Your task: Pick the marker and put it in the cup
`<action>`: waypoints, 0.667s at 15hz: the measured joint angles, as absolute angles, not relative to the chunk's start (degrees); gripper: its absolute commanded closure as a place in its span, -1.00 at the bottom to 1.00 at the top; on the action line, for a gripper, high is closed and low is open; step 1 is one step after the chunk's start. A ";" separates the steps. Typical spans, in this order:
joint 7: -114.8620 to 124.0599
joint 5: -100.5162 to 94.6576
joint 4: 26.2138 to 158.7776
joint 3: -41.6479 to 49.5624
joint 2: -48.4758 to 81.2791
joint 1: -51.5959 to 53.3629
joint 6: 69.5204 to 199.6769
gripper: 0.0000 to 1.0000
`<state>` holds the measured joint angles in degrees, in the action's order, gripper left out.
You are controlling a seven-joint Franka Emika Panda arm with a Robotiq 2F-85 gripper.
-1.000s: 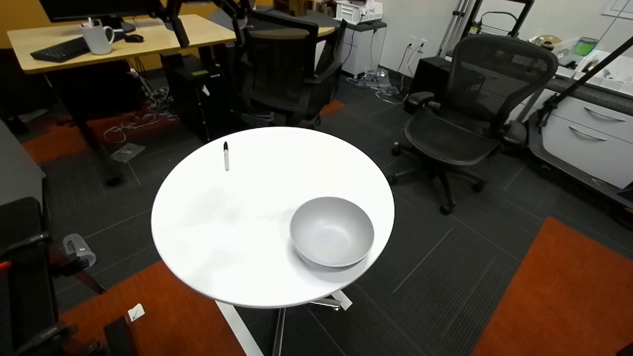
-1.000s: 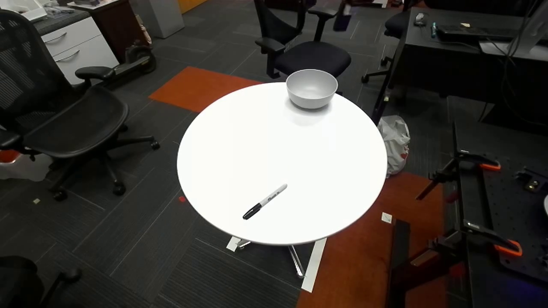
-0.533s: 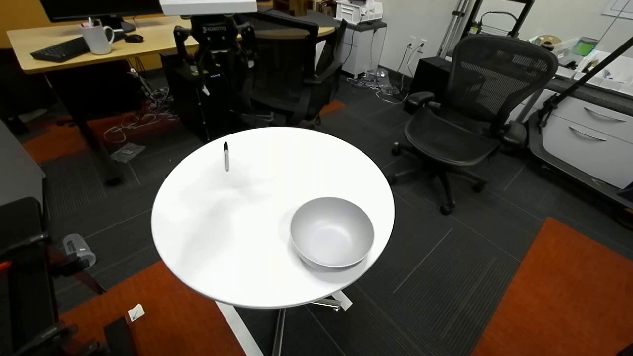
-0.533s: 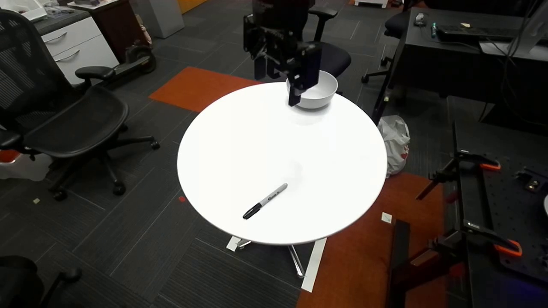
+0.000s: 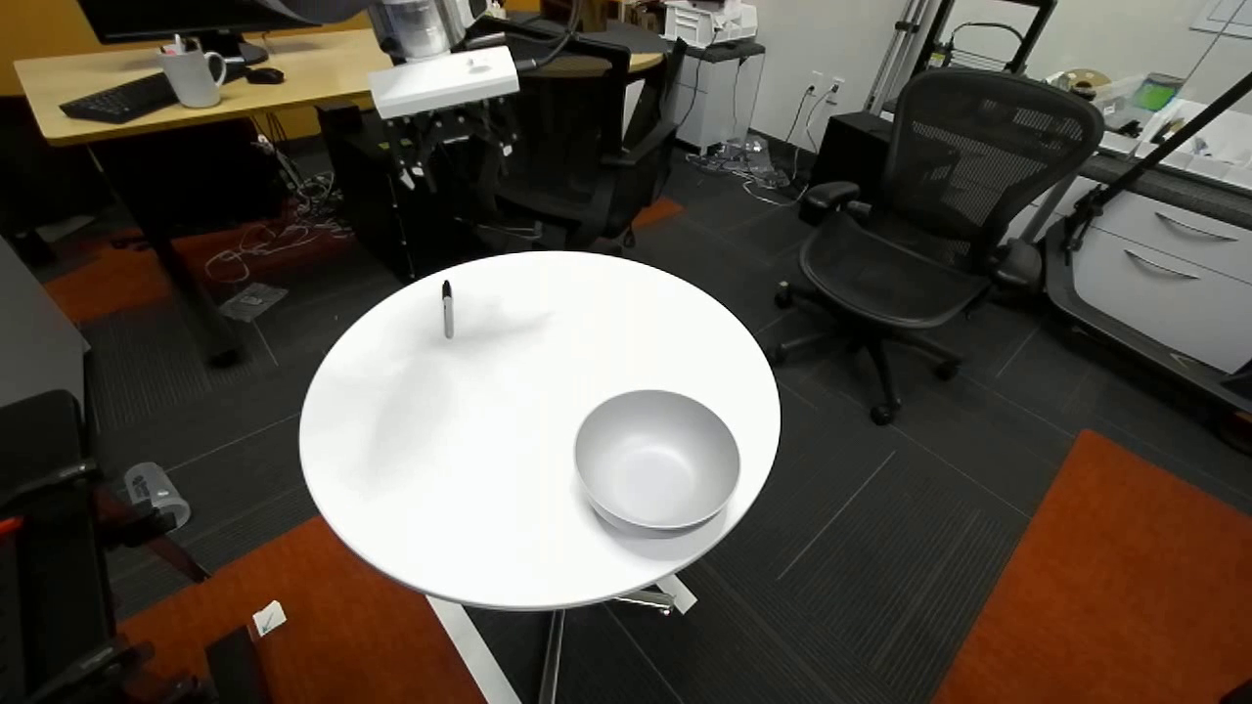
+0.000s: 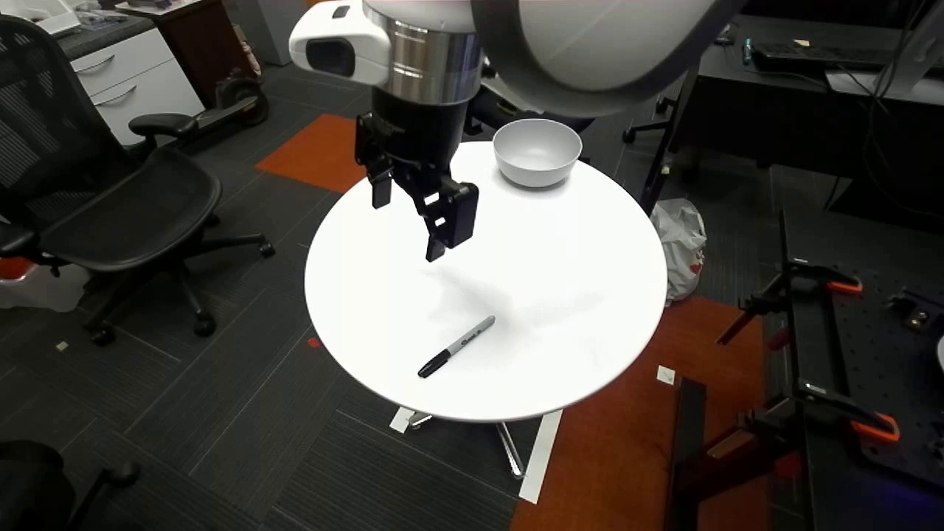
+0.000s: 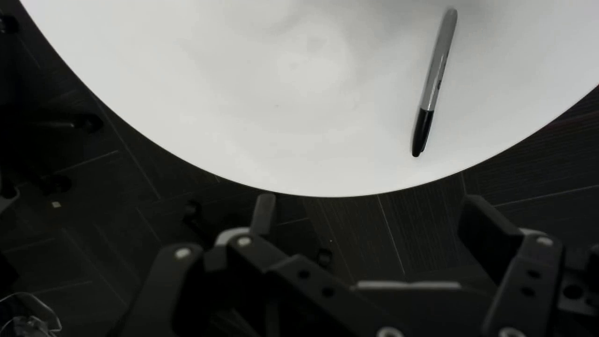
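The marker is a thin pen with a grey-white body and a black cap. It lies flat on the white round table, seen in both exterior views (image 5: 448, 311) (image 6: 457, 346) and in the wrist view (image 7: 435, 77). The cup is a wide grey-white bowl standing upright on the table's opposite side, in both exterior views (image 5: 656, 469) (image 6: 537, 173); it is out of the wrist view. My gripper (image 6: 408, 223) is open and empty, in the air above the table and apart from the marker. In the wrist view its spread fingers (image 7: 367, 206) show below the marker and past the table edge.
The round table (image 5: 469, 528) has a curved edge near the marker's cap end, also in the wrist view (image 7: 299, 178). Black office chairs (image 5: 910, 264) stand around it. A black workbench with orange-tipped clamps (image 6: 855, 413) stands beside it. A desk (image 5: 323, 68) stands behind.
My gripper and arm have come into fuller view, moving from the bowl's side toward the marker in an exterior view. Shadows shifted on the table. Marker and bowl have not moved.
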<state>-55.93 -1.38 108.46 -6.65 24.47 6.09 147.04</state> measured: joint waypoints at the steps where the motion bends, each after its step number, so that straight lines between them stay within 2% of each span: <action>1: -55.89 -1.37 108.43 -7.32 25.31 5.96 147.32 -1.00; 10: -55.95 -0.13 108.41 -11.19 26.41 3.31 145.01 -1.00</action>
